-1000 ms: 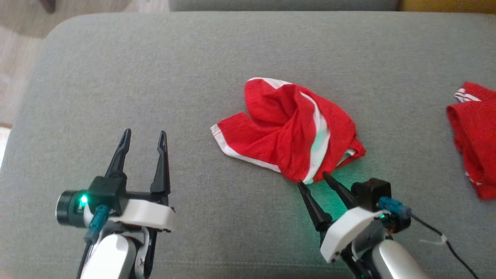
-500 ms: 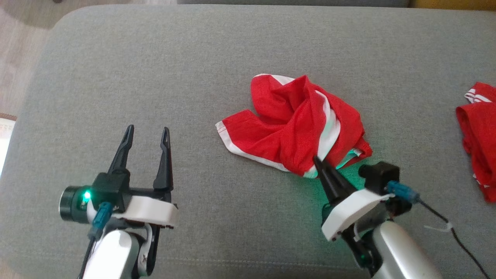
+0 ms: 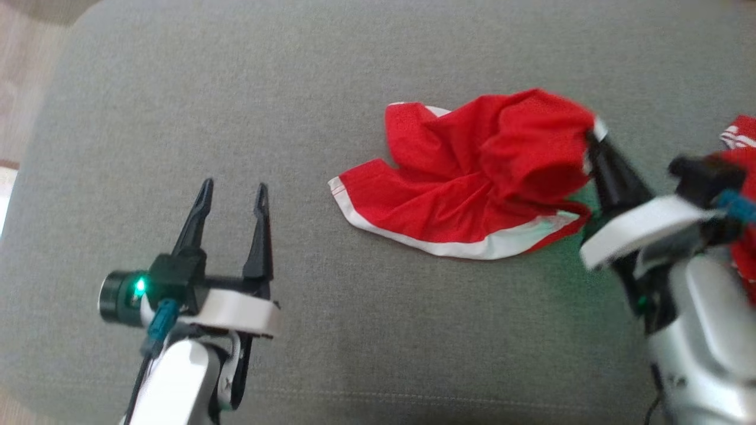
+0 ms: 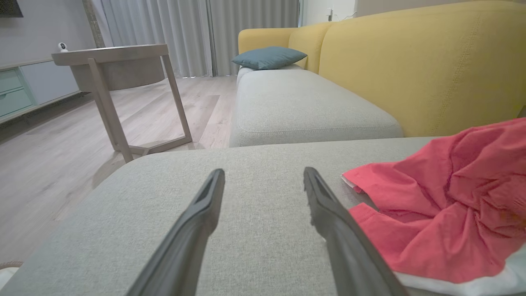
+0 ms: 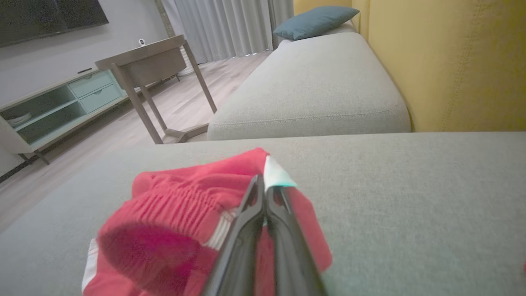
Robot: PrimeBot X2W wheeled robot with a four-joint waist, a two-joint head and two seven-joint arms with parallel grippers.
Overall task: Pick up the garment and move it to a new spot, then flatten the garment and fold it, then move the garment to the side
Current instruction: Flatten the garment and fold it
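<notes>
The garment (image 3: pixel 472 183) is a pair of red shorts with white trim, crumpled on the grey sofa cushion (image 3: pixel 354 77). My right gripper (image 3: pixel 592 137) is shut on the garment's right end and holds that end lifted; the rest still trails on the cushion. In the right wrist view the closed fingers (image 5: pixel 263 213) pinch the red elastic waistband and a white strip of the garment (image 5: pixel 176 213). My left gripper (image 3: pixel 233 192) hovers open over the cushion to the garment's left, empty. In the left wrist view the garment (image 4: pixel 448 205) lies right of the open fingers (image 4: pixel 328 205).
A second red garment (image 3: pixel 741 141) lies at the right edge, partly behind my right arm. The cushion's left edge drops to a wooden floor (image 4: pixel 61 156). A yellow sofa back (image 4: pixel 411 61), another grey seat (image 4: pixel 304 102) with a blue pillow (image 4: pixel 269 56), and a side table (image 4: pixel 119 70) stand beyond.
My right gripper closed on the garment's near right edge, then lifted and pulled it right and away, stretching the cloth. The head camera shifted a little. The left gripper stayed open.
</notes>
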